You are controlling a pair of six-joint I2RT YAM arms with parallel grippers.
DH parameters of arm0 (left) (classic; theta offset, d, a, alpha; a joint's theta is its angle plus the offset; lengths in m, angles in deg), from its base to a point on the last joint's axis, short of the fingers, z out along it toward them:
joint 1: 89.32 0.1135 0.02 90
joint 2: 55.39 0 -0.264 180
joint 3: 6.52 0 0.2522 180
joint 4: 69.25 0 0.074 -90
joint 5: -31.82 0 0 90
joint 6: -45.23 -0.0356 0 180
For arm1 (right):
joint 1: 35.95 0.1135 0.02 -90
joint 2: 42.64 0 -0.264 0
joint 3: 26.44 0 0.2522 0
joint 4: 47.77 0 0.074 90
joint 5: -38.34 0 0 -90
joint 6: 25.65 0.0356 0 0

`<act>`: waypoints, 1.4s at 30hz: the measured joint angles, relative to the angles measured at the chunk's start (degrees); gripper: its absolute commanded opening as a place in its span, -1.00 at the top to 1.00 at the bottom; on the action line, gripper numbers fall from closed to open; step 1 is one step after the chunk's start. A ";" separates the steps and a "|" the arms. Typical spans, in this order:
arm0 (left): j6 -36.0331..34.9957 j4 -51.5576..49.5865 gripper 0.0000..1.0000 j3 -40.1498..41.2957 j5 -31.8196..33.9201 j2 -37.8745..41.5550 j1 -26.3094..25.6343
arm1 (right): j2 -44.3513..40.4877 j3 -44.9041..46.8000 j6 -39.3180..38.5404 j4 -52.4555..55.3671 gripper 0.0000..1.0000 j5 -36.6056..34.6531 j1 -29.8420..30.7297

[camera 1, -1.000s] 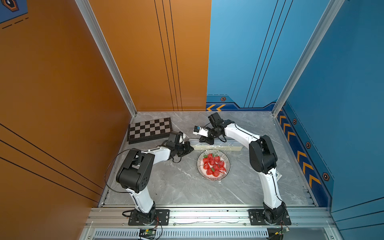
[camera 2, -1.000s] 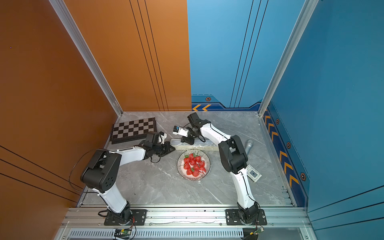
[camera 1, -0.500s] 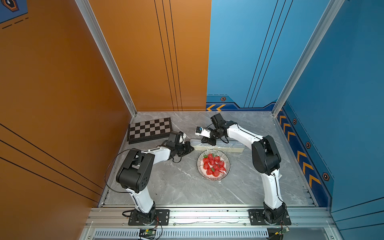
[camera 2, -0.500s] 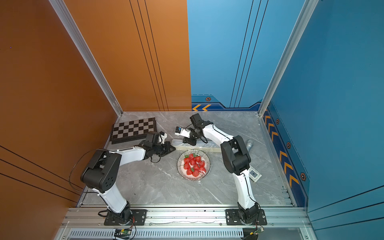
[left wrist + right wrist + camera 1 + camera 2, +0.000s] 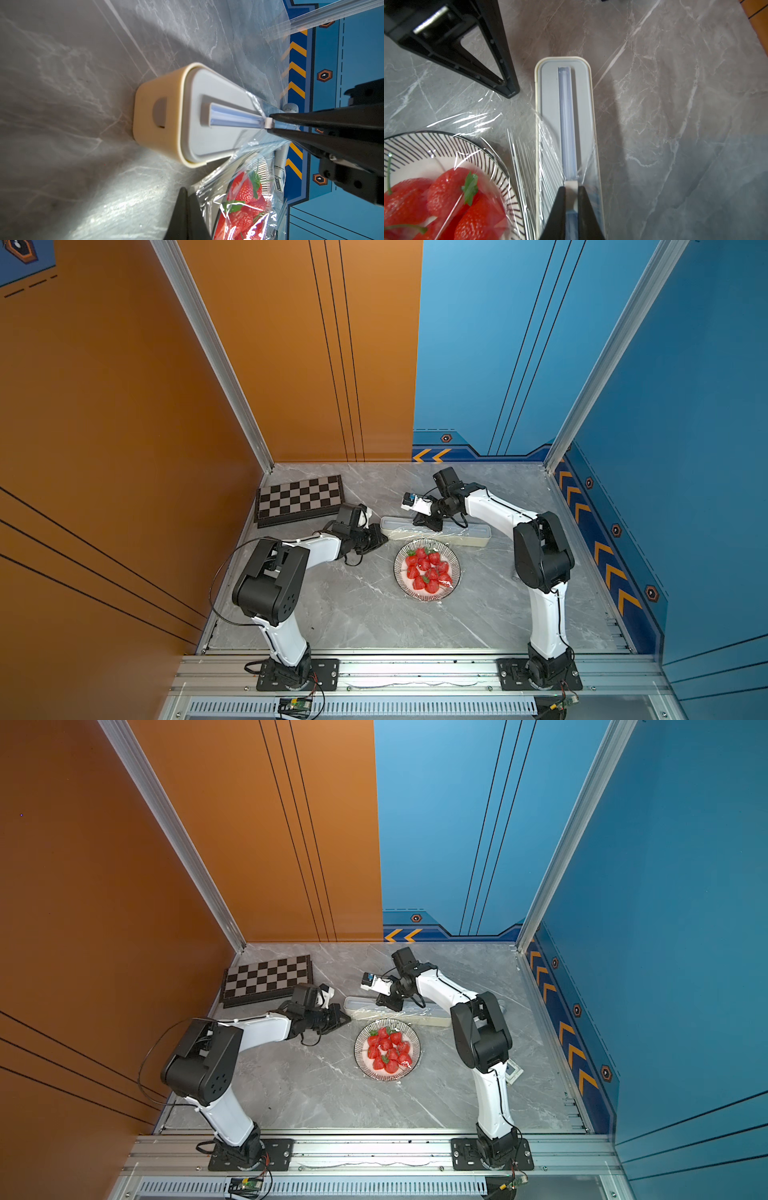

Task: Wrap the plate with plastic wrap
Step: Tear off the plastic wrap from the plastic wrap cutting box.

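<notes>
The plate (image 5: 401,572) with black radial stripes bears red strawberries and lies in front of the long cream dispenser box (image 5: 471,537). Glossy plastic wrap (image 5: 525,149) runs from the box over the plate (image 5: 446,141) and its berries. My right gripper (image 5: 571,195) is shut on the small white slider (image 5: 571,186) on the box's lid track. At the box's left end, my left gripper (image 5: 185,193) is shut on the wrap's (image 5: 220,180) corner. Both grippers show in both top views, the left (image 5: 348,1017) beside the box (image 5: 436,1018) and the right (image 5: 390,1004) above it.
A chequered board (image 5: 299,499) lies at the back left. A grey cylinder (image 5: 500,1004) rests to the right of the box's right end, and a small white device (image 5: 513,1072) sits by the right arm's base. Orange and blue walls close in three sides.
My right gripper has slid a little to the right along the box's lid. The left arm has not moved.
</notes>
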 measured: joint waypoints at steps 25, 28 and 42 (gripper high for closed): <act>-0.02 -2.47 1.00 0.00 1.46 -0.35 0.24 | -9.75 11.63 -2.78 0.26 0.84 -7.74 -6.64; -0.02 -2.51 1.00 0.00 1.46 -0.42 0.24 | -10.51 12.66 -3.19 -0.11 0.84 -8.20 -7.08; -0.02 -3.48 1.00 0.00 1.51 -0.74 0.22 | -15.50 18.86 -4.07 -1.18 0.84 -10.43 -11.41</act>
